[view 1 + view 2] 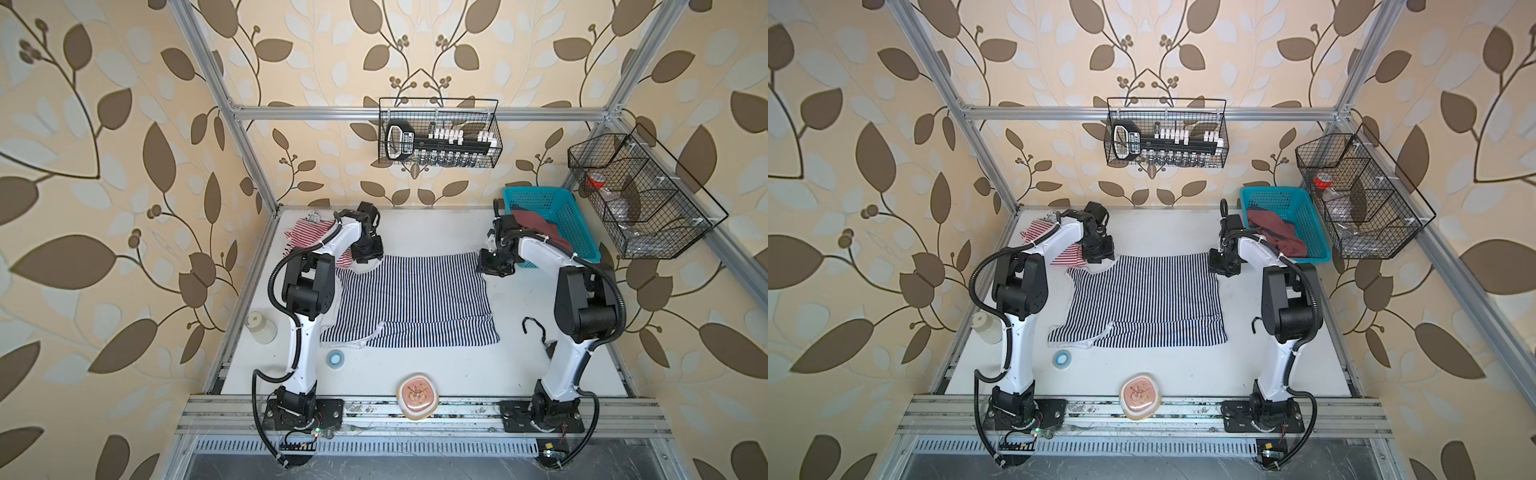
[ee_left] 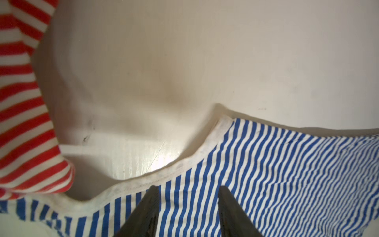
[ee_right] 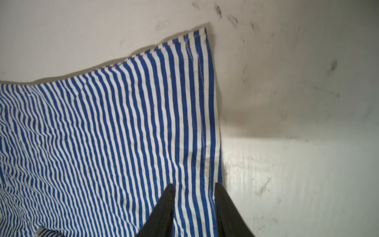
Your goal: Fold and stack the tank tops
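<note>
Seen from my remote console: the navy-and-white tank top [image 1: 415, 299] was soft knit cloth, my tabletop [image 1: 415, 232] matt, smudged and scuffed, the basket [image 1: 536, 191] perforated plastic, the frame rail [image 1: 311, 112] bare aluminium.

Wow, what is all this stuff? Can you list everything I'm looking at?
navy top: 1, navy-and-white stripes, spread mid-table
red top: 1, red-and-white stripes, bunched far left
teal basket: 1, teal, far right
cloth: dark red, count unclear, in teal basket
back wire basket: 1, black, on back rail
side wire basket: 1, black, on right rail
jar: 1, white, left edge
tape roll: 1, blue, front left
dish: 1, pinkish, front edge
hook: 1, black, by right arm
table: 1, white
left gripper: 1, black, open over navy top
right gripper: 1, black, open over navy top's edge
</note>
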Available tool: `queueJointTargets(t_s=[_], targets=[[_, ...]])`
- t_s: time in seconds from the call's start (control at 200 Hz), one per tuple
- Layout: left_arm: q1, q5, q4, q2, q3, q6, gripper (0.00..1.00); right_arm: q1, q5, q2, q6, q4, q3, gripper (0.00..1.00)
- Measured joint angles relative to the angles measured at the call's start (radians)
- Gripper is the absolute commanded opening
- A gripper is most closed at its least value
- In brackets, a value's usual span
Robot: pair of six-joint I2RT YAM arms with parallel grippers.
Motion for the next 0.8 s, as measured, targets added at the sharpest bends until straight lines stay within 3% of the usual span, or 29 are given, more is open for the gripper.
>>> queueJointTargets(t_s=[0.3, 0.465, 0.8], targets=[[0.004, 0.097, 0.043, 0.097, 0.127, 0.01, 0.48, -0.022, 0.007, 0.109, 0.004, 0.054, 0.146, 0.34], [0.004, 0.097, 0.034, 0.177, 0.18, 0.021, 0.48, -0.027, 0.007, 0.192, 0.004, 0.054, 0.214, 0.34], [0.004, 0.096, 0.032, 0.19, 0.187, 0.022, 0.47, -0.027, 0.015, 0.236, 0.016, 0.05, 0.264, 0.34]])
